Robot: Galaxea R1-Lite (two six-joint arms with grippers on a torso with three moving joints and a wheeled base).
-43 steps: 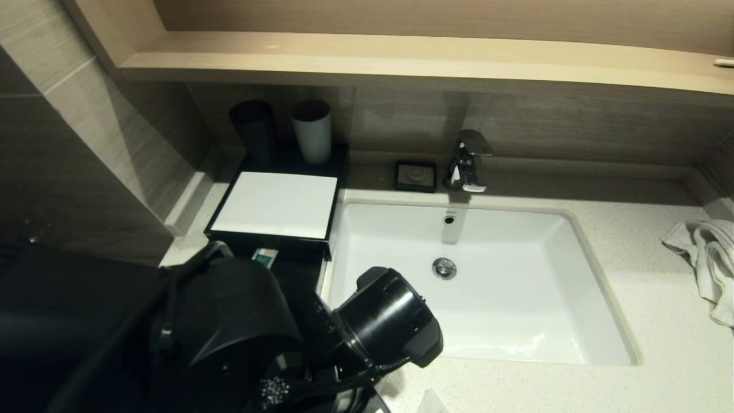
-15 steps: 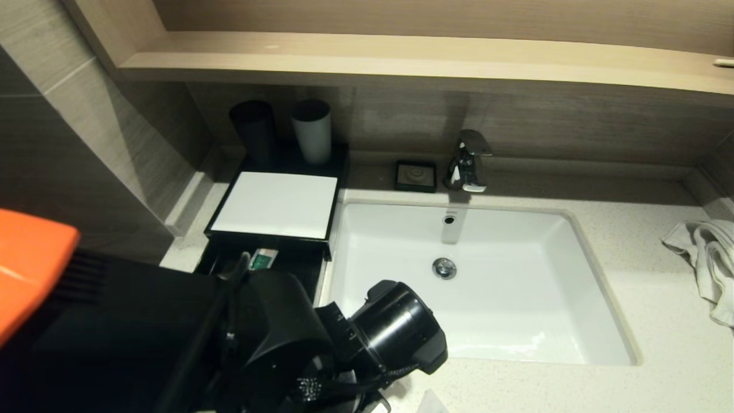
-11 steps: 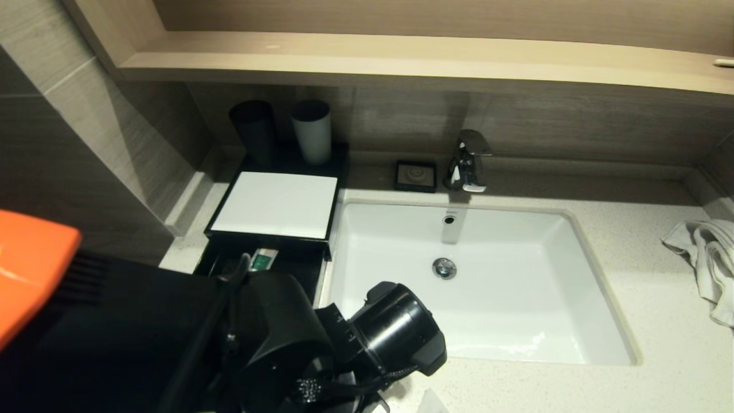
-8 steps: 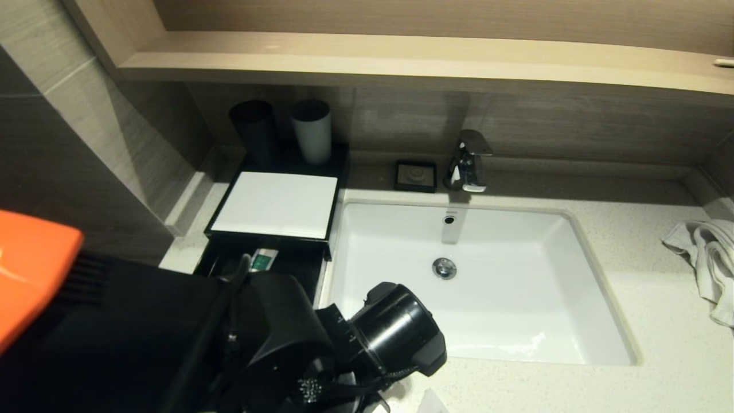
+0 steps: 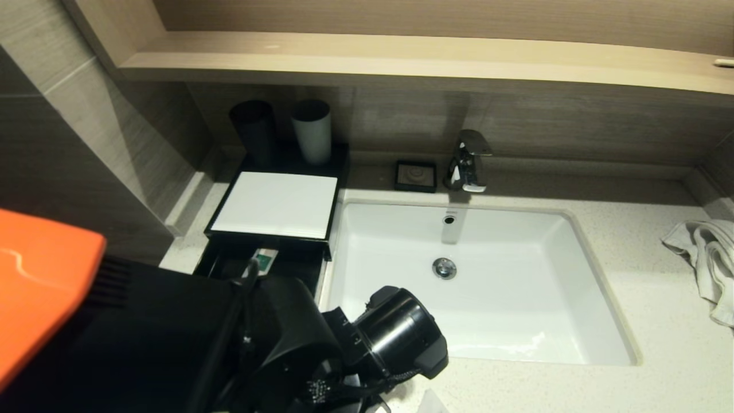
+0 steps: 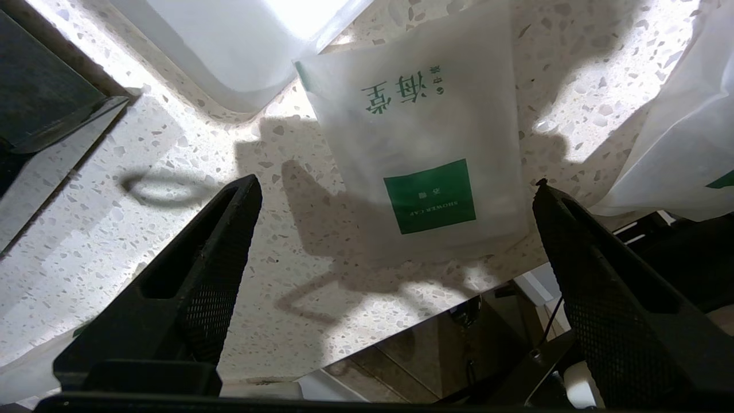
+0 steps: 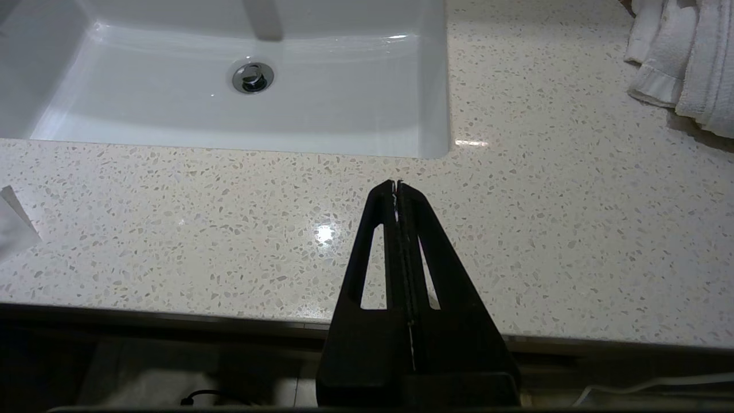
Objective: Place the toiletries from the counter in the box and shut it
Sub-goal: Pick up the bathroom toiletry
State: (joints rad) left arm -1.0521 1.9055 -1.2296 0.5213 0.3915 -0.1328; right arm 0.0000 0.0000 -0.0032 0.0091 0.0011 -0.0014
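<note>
The black box (image 5: 275,203) with a white top stands left of the basin, and its drawer (image 5: 229,267) is pulled out. One green-labelled packet (image 5: 262,259) lies in the drawer. My left arm (image 5: 395,335) reaches over the counter's front left corner. In the left wrist view my left gripper (image 6: 395,183) is open above a flat translucent packet (image 6: 424,143) with a green square label, which lies on the speckled counter (image 6: 172,229) between the two fingers. Another packet (image 6: 688,126) lies beside it. My right gripper (image 7: 397,183) is shut and empty over the counter's front edge.
Black and grey cups (image 5: 255,129) stand on the back of the box. A black soap dish (image 5: 415,175) and the tap (image 5: 467,160) sit behind the white basin (image 5: 487,344). A towel (image 5: 705,264) lies at the far right. A wooden shelf (image 5: 401,57) overhangs the back.
My left arm has dipped slightly over the last second. The left gripper stays open. The right arm has not moved.
</note>
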